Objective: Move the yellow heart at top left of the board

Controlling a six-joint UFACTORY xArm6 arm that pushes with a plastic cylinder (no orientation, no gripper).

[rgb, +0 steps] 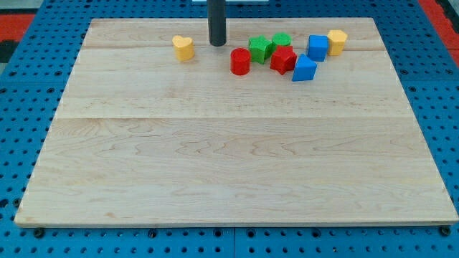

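Observation:
The yellow heart lies near the view's top, left of centre, on the wooden board. My tip stands just to the heart's right, a small gap away, not touching it. To the tip's right is a cluster: a red cylinder, a green star, a green cylinder, a red block, a blue cube, a blue block and a yellow cylinder-like block.
The board rests on a blue perforated table. A red area shows at the view's top left corner and another at the top right.

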